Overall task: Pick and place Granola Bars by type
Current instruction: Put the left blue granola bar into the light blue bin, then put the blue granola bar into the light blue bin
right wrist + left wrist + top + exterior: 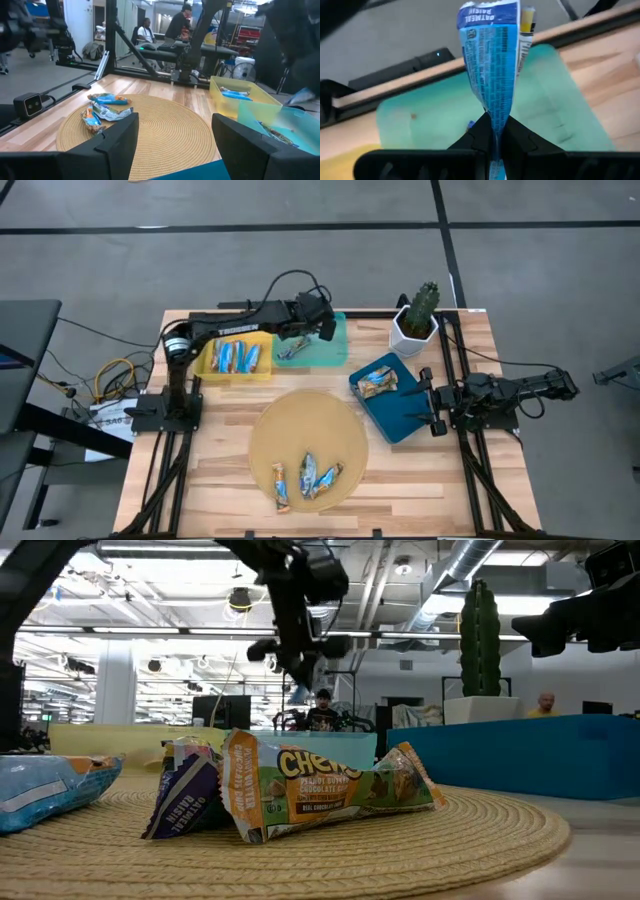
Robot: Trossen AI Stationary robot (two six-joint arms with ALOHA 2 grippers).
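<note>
- The left claw (495,134) hangs over the teal tray (330,350), its two dark fingers clenched on the upper end of a blue bar (492,60); the wrapper hangs down out of the grip.
- That blue bar has a shiny bright blue wrapper with white print reading "OATMEAL RAISIN" at its crimped free end, a block of small text down its side and a yellow-edged panel along one seam.
- Inside the teal tray, under the claw, lie one or two further small wrappers (290,350); their type cannot be told.
- The yellow tray (207,360), touching the teal tray on the side nearer the left arm's base, holds a row of blue-and-tan bars (235,357) side by side.
- The dark blue tray (400,415), on the far side of the teal tray from the yellow one, holds a tan bar (378,381) in one corner.
- On the round woven mat (300,425), nearer the front edge of the tabletop (480,340) than the teal tray, lie the remaining bars (308,477): one green-and-tan "Chewy" wrapper (330,790), one dark purple-blue wrapper (185,805) touching it, and a light blue one (45,790) apart.
- The right claw (430,405) rests at the dark blue tray's edge, fingers spread and released, grasping nothing.
- A potted cactus (420,310) stands just beyond the dark blue tray.
</note>
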